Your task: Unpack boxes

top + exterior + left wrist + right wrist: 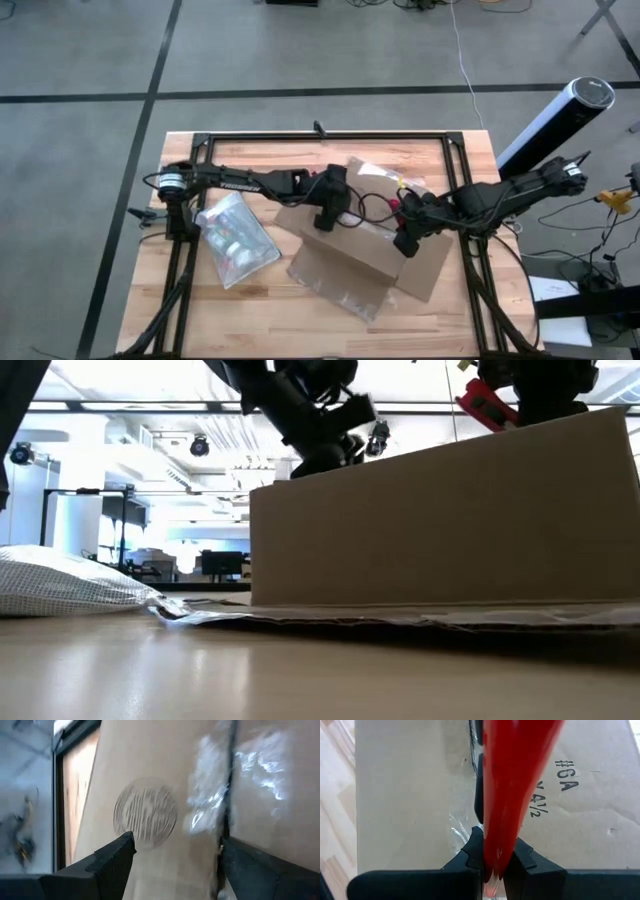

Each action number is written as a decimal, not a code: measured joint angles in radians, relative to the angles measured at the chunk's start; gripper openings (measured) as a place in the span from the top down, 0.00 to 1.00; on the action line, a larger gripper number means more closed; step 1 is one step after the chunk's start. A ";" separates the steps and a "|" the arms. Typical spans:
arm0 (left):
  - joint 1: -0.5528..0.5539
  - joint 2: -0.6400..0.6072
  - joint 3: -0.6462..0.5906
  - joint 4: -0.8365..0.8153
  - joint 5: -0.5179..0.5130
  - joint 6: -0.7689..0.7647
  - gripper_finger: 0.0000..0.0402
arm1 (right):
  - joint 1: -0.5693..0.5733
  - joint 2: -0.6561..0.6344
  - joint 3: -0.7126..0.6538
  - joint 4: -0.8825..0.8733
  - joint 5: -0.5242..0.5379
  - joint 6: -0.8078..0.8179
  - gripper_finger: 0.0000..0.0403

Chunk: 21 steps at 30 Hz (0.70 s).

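Observation:
The brown cardboard box (350,255) lies on the wooden table's middle; it shows at the low view's middle and right. Clear tape (212,795) runs along its top seam, beside a round clear sticker (145,812). My left gripper (325,215) is open above the box's left part, its fingers (112,865) on either side of bare cardboard; I cannot tell whether they touch it. My right gripper (405,242) is over the box's right part, shut on a red utility knife (512,780). In the low view the knife (485,405) shows above the box's top edge. My right gripper pinches the red knife near its lower end (492,862) between its two fingers (470,857). The fingers slant down from the table's right side. The rest of the knife rises past the wrist, over the box's taped seam, and looks clear of the cardboard.
A translucent zip pouch (235,240) lies on the table left of the box and shows at the low view's left (60,585). An opened flap (425,270) spreads from the box toward the table's right. A black frame (320,135) borders the tabletop.

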<state>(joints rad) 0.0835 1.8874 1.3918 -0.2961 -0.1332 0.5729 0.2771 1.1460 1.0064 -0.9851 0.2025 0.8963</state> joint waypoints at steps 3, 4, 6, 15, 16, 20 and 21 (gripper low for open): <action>-0.016 0.000 0.000 0.009 -0.005 0.057 0.32 | -0.011 0.001 -0.001 0.024 0.009 -0.007 0.96; -0.018 -0.001 -0.001 0.009 -0.004 0.064 0.32 | -0.017 0.001 -0.001 0.034 0.009 -0.010 0.96; -0.021 -0.002 -0.005 0.012 -0.006 0.075 0.32 | -0.028 0.001 -0.001 0.056 0.021 -0.021 0.96; -0.012 0.008 -0.007 0.027 -0.080 0.066 0.32 | -0.055 0.002 0.000 0.160 0.025 -0.053 0.96; -0.010 0.015 -0.007 0.028 -0.083 0.065 0.32 | -0.055 0.002 0.000 0.161 0.025 -0.053 0.96; -0.009 0.046 -0.005 0.029 -0.093 0.045 0.33 | -0.055 0.002 0.000 0.153 0.023 -0.053 0.96; -0.009 0.054 -0.004 0.029 -0.105 0.038 0.34 | -0.055 0.002 0.000 0.147 0.023 -0.052 0.96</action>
<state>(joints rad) 0.0746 1.9413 1.3876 -0.2667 -0.2378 0.6110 0.2222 1.1477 1.0065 -0.8383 0.2251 0.8441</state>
